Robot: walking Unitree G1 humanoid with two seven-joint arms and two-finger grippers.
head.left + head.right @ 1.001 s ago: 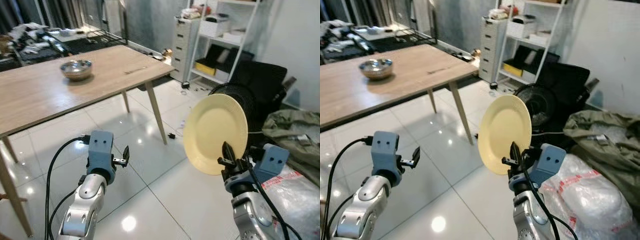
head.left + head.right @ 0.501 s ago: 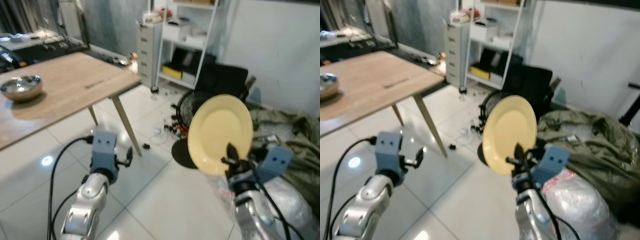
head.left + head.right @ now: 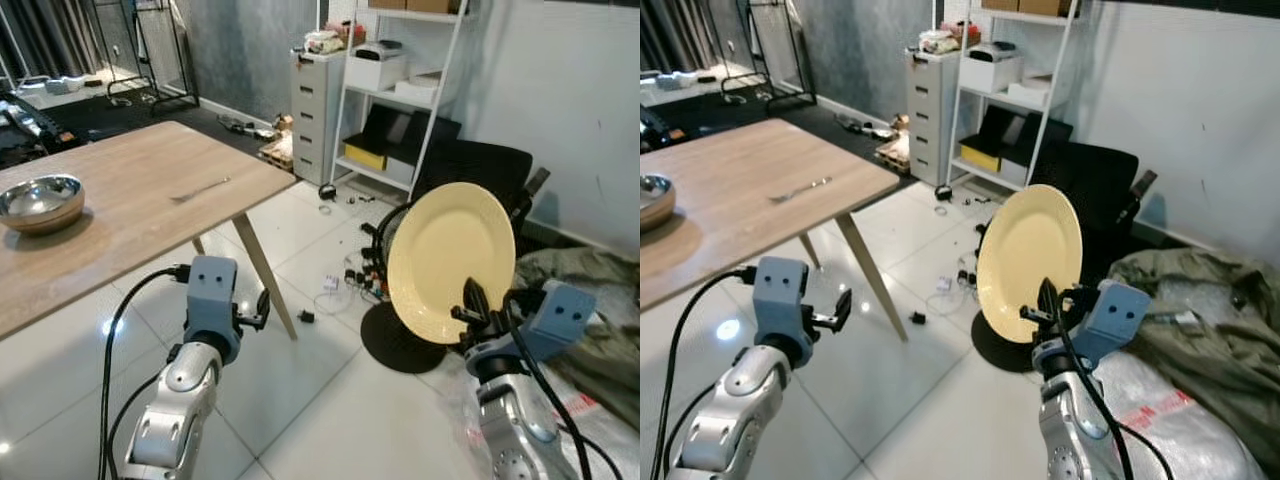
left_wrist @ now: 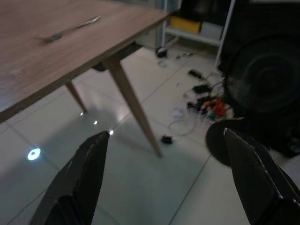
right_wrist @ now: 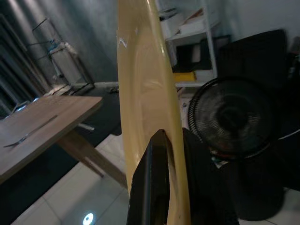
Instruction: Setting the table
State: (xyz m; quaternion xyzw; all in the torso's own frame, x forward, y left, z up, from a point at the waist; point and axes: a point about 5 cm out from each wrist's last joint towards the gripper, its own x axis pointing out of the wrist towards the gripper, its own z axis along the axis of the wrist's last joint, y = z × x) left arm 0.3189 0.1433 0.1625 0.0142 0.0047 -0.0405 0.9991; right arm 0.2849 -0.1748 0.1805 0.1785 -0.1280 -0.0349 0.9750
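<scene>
A: Where's your plate point(image 3: 450, 258)?
B: Upright, rim clamped in right gripper point(image 3: 474, 305) fingers, away from tabletop point(image 3: 120, 215). Left gripper point(image 4: 164, 187) fingers spread, empty. No legible writing.

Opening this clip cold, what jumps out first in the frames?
A pale yellow plate held upright on its edge by the right pincer, over the white tiled floor away from the table. To the left stands the wooden table with a steel bowl and a fork; the left pincer hangs open near it.
</scene>
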